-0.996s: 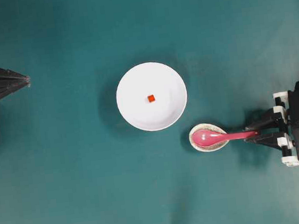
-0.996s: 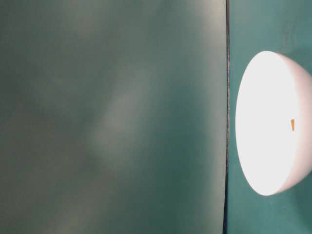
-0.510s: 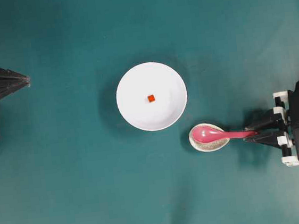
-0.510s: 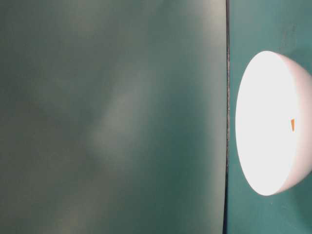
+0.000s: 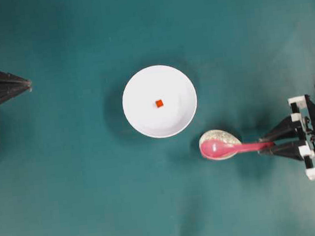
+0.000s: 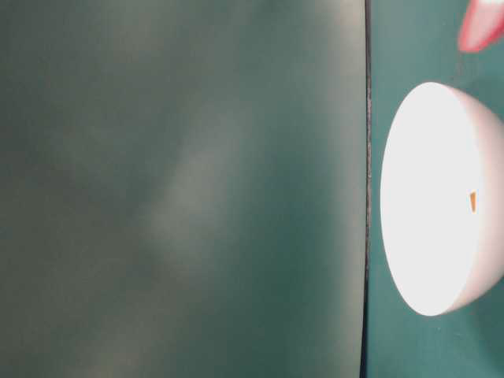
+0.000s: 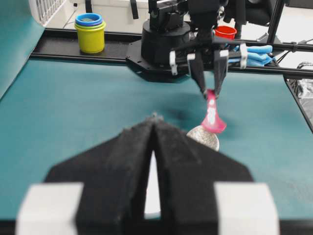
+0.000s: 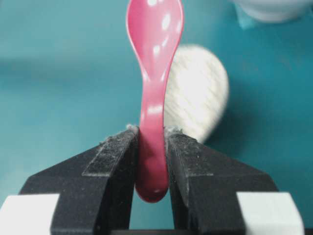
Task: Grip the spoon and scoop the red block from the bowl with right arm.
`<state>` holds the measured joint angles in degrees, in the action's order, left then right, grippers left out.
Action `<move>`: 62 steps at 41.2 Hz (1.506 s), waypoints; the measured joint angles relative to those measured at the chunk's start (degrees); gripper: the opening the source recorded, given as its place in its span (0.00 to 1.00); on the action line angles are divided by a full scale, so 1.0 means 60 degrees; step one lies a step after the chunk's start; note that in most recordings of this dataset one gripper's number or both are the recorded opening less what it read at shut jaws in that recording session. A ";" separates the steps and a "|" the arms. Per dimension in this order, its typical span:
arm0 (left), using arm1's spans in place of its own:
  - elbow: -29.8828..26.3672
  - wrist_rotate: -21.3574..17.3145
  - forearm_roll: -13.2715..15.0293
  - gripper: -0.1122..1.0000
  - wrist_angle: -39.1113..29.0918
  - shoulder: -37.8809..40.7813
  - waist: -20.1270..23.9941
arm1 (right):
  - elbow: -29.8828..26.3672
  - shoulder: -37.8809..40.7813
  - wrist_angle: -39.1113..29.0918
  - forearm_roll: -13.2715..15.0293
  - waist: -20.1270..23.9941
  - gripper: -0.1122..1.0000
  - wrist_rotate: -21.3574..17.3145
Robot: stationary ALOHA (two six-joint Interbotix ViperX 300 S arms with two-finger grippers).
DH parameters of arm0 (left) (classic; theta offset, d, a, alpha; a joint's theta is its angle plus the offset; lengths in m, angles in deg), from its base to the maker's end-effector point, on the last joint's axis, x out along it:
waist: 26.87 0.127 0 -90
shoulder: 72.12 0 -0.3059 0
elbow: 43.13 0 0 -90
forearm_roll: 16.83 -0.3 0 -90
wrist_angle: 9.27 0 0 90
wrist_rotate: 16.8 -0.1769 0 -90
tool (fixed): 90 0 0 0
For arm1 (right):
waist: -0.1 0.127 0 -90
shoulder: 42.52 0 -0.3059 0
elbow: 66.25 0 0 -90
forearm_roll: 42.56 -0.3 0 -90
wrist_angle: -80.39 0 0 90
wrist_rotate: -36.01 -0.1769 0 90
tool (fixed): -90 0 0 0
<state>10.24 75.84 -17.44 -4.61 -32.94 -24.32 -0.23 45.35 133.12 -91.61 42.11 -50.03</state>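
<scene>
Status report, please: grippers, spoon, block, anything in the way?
Right gripper shut on spoon, lifted over speckled dish. Left gripper shut, idle. Red block in white bowl. Path clear.

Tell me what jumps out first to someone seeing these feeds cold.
The pink spoon stands out most, its handle pinched in the right end effector and its scoop lifted over the small speckled dish at lower right of centre. Next comes the big white bowl at mid-table, with a tiny red block in its middle.
</scene>
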 measured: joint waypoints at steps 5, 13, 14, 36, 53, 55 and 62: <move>0.0000 0.0000 0.0000 0.10 0.0000 0.0000 0.0000 | -0.0249 -0.1040 -0.1025 0.0000 -0.0688 0.33 0.0850; 0.0000 0.0000 -0.0015 0.10 0.0000 0.0000 0.0000 | -0.0923 -0.2563 -0.4292 -0.0015 -0.2769 0.33 0.2183; 0.0000 0.0000 0.0000 0.10 0.0000 -0.0015 0.0000 | -0.1055 -0.2725 -0.4819 -0.0015 -0.3076 0.33 0.2314; 0.0000 0.0015 0.0000 0.10 -0.0527 0.0000 0.0000 | -0.4365 -0.3516 -1.2891 0.1084 -0.8188 0.33 0.3179; 0.0000 0.0000 0.0000 0.10 -0.0820 -0.0015 0.0000 | -0.6812 -0.1860 -1.5879 0.2900 -0.8965 0.33 0.2300; 0.0000 0.0000 0.0000 0.10 -0.0820 0.0000 0.0000 | -0.7046 -0.1582 -1.6187 0.3164 -0.8979 0.33 0.1978; 0.0000 0.0000 -0.0015 0.10 -0.0835 0.0015 0.0000 | -0.7778 -0.0659 -1.6948 0.3970 -0.8979 0.33 0.0762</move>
<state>10.24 75.84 -17.53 -9.62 -32.85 -24.32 -46.89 41.39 31.43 -67.79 -11.76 -45.46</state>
